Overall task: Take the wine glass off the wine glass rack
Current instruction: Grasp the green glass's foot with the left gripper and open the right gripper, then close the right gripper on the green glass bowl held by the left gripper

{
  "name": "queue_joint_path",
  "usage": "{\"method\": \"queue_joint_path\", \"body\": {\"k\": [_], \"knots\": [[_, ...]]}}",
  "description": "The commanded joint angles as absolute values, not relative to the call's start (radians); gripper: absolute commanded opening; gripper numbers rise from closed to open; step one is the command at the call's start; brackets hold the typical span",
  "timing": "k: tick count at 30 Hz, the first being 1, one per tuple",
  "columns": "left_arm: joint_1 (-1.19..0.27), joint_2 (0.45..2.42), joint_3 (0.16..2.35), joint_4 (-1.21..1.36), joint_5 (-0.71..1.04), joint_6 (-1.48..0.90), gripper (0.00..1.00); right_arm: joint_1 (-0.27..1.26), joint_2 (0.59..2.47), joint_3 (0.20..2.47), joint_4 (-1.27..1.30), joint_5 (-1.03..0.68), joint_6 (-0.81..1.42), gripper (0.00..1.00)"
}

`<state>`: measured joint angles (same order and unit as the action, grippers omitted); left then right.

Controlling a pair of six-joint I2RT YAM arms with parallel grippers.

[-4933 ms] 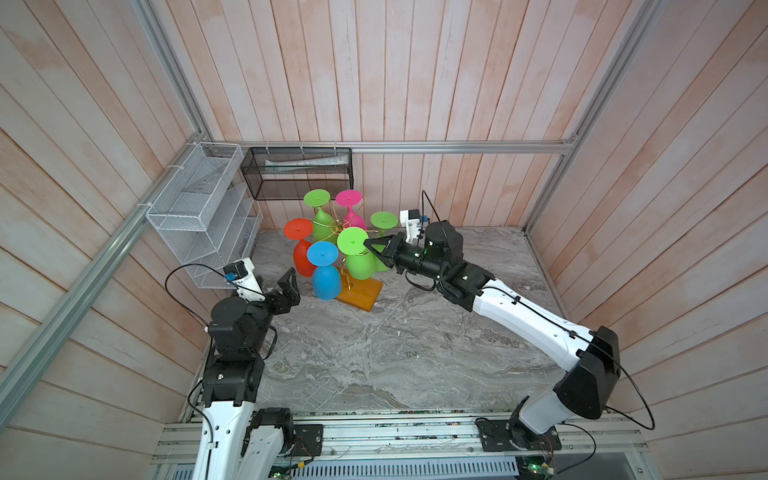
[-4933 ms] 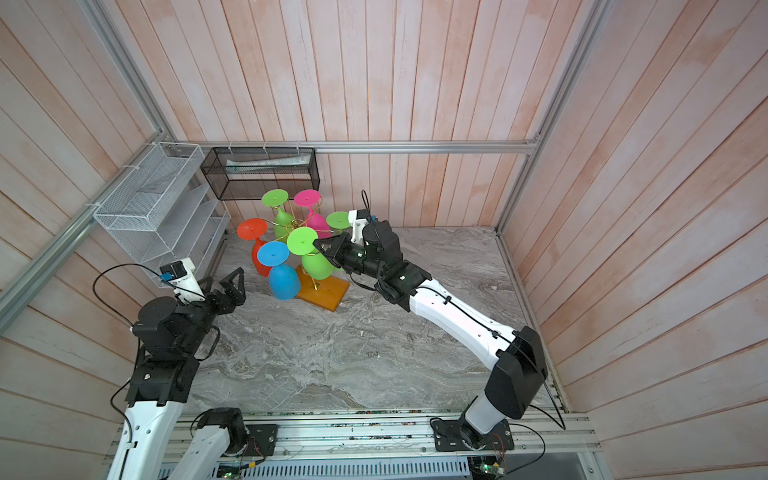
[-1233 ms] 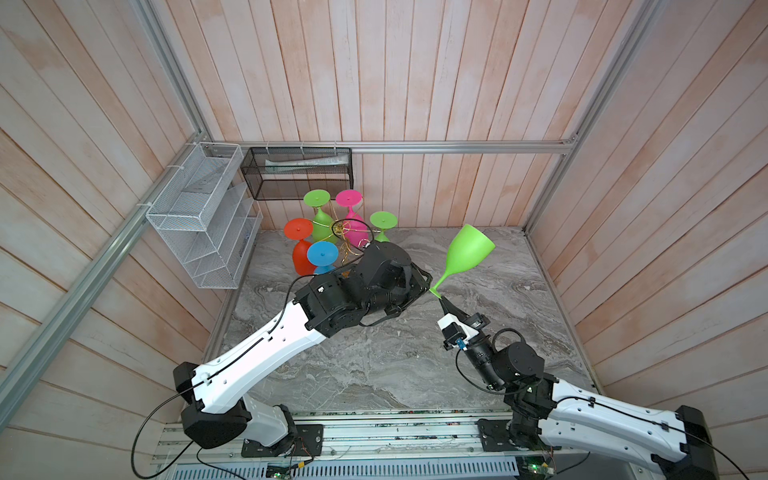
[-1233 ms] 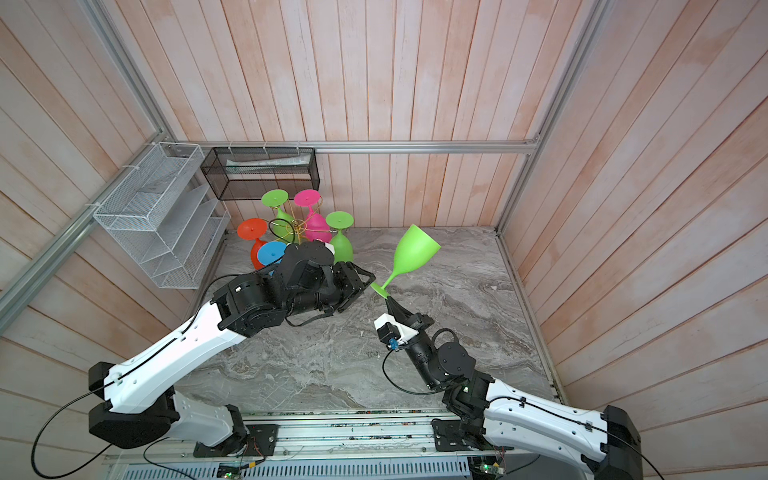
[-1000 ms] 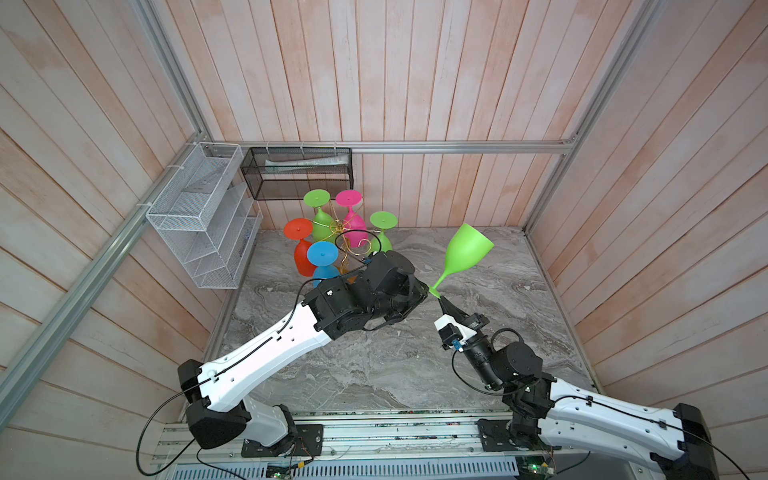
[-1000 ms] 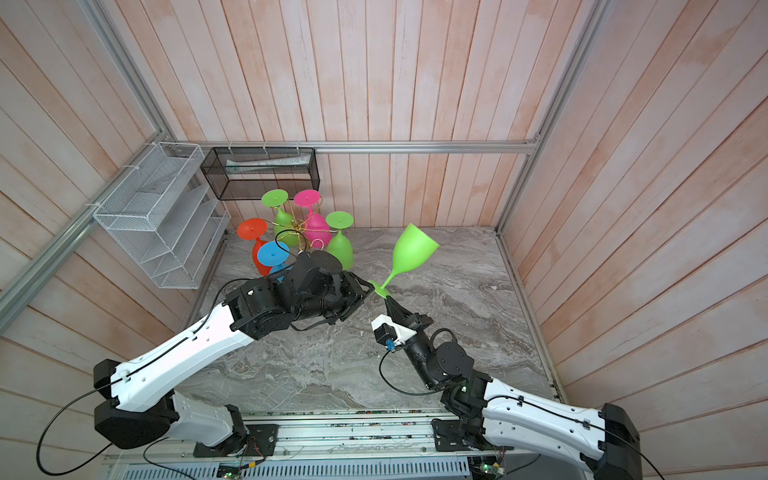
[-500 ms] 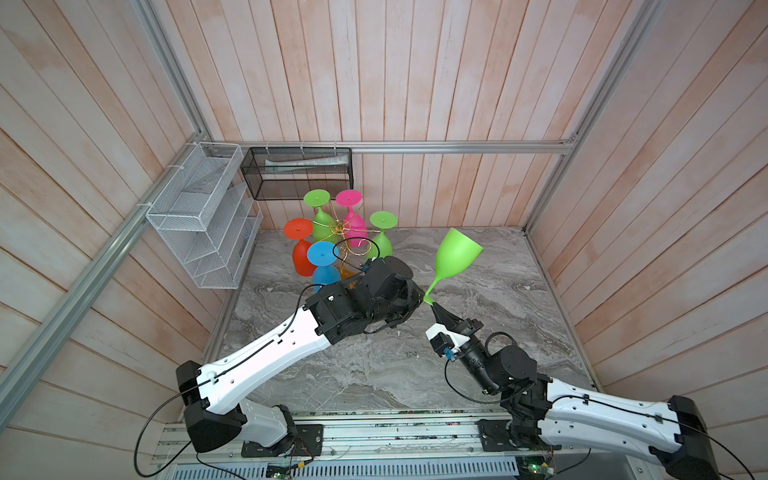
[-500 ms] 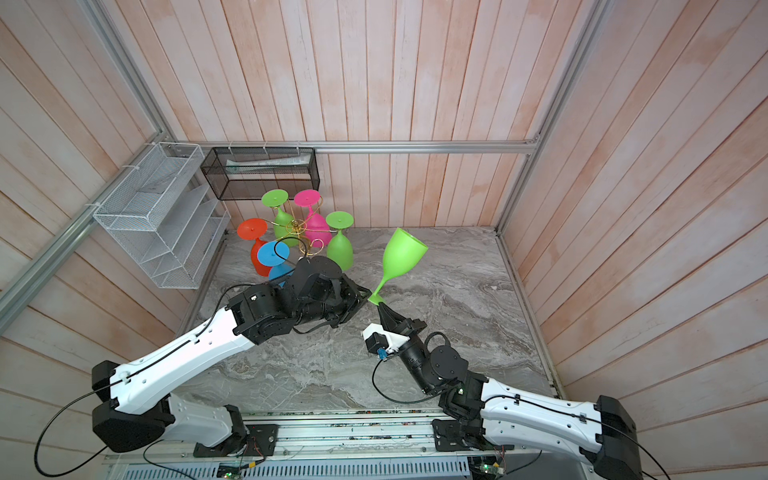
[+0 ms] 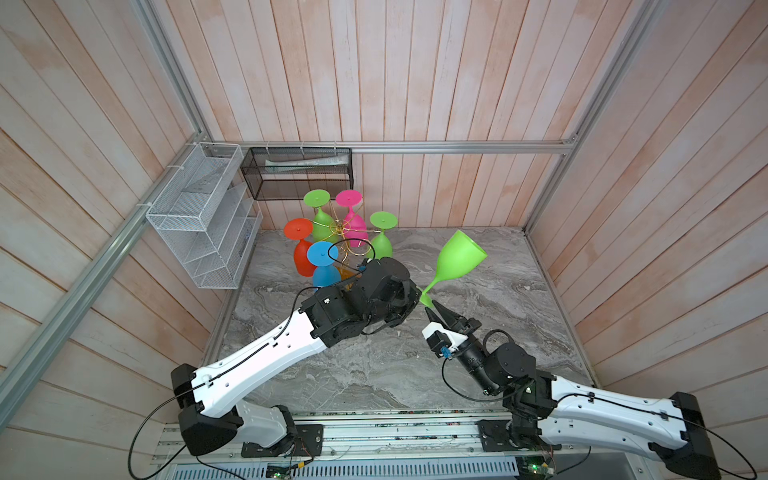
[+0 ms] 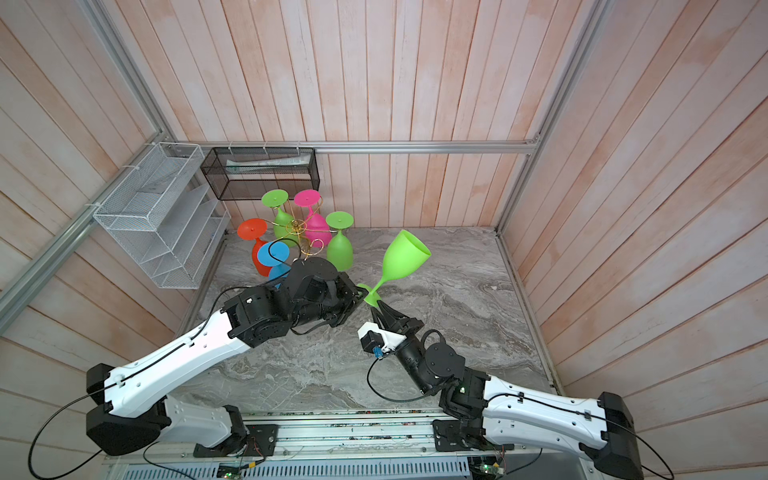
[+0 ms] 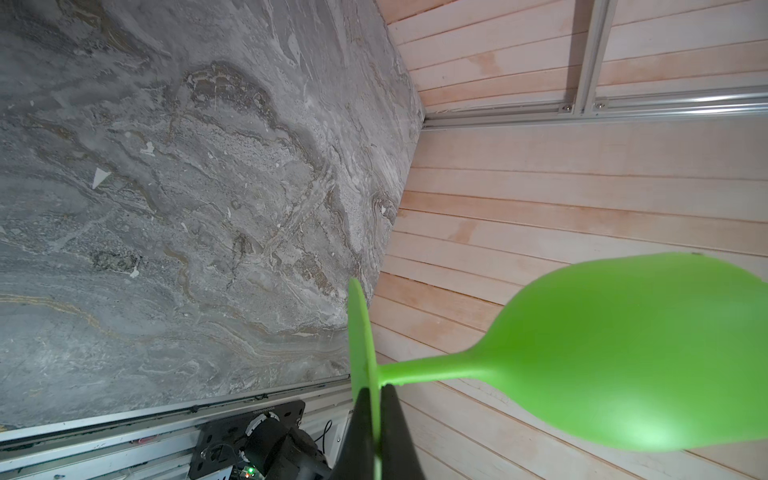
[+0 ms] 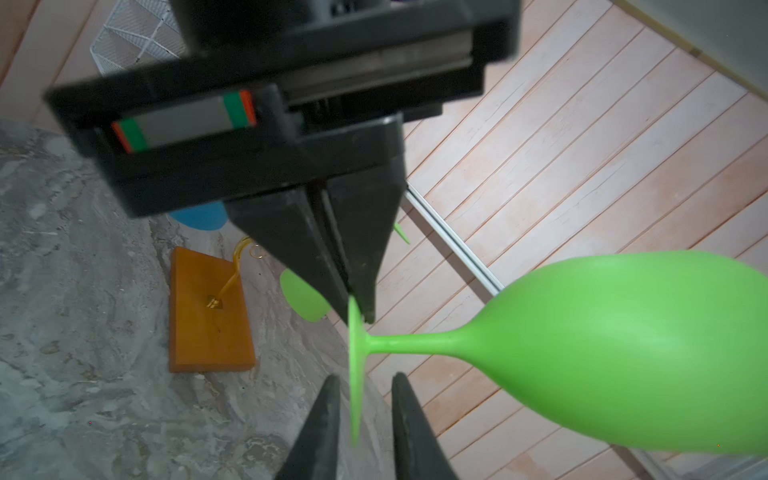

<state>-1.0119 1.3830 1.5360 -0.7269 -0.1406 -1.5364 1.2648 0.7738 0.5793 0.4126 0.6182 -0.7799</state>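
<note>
Ops: Status, left to right?

Controls: White mesh shelf basket [image 9: 199, 216] and black mesh basket [image 9: 299, 174] hang on the walls, not involved. Wine glass rack [image 9: 340, 227] stands in the back left corner of the tabletop [image 9: 519, 291], with five other glasses [image 9: 302, 259] hung bowl-down on its scroll arms.

Ops: Target glass?

Controls: Green wine glass [image 9: 459, 262] is off the rack, to its right, in the air over bare tabletop. It's tilted, bowl up and foot lowest. Nothing but the left fingers touches it.

Ops: Who has it?

Controls: Left gripper [image 12: 357, 308]. Its fingers [image 11: 362, 415] are pinched shut on one edge of the foot disc [image 11: 360, 332]. Makes sense — the thin flat disc is the one part narrow fingers can clamp; the bowl is too wide.

Ops: Right?

Controls: Right gripper [image 12: 363, 382] sits at the opposite edge of the foot. Its fingers [image 12: 328, 411] are parted, one each side of the disc, with a gap on both faces in the right wrist view. Holding nothing.

Ops: So a handover pose.

Controls: My read, yes. Edge-versus-edge placement lets both reach the foot without colliding. Removal looks done.

Ops: Risk?

Controls: One-edge pinch with the whole bowl hanging out beyond it — could pivot in the fingers. Right should back straight out in the plane of the disc, no sideways drift.
</note>
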Motion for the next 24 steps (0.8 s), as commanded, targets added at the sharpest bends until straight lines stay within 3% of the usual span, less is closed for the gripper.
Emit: {"method": "queue_joint_path", "body": {"k": [1, 10, 16, 24], "knots": [[-1.01, 1.365, 1.516, -0.712, -0.21, -1.475, 0.0, 1.273, 0.712, 0.695, 0.141, 0.672, -0.515, 0.44], [-0.976, 1.334, 1.434, -0.628, -0.235, -1.373, 0.0, 1.273, 0.709, 1.022, -0.42, 0.548, -0.021, 0.45], [-0.968, 1.275, 1.322, -0.559, -0.232, -1.353, 0.0, 1.273, 0.779, 1.208, -0.598, 0.452, 0.09, 0.45], [-0.967, 1.196, 1.18, -0.453, -0.229, -1.308, 0.0, 1.27, 0.828, 1.437, -0.779, 0.455, 0.236, 0.39]]}}
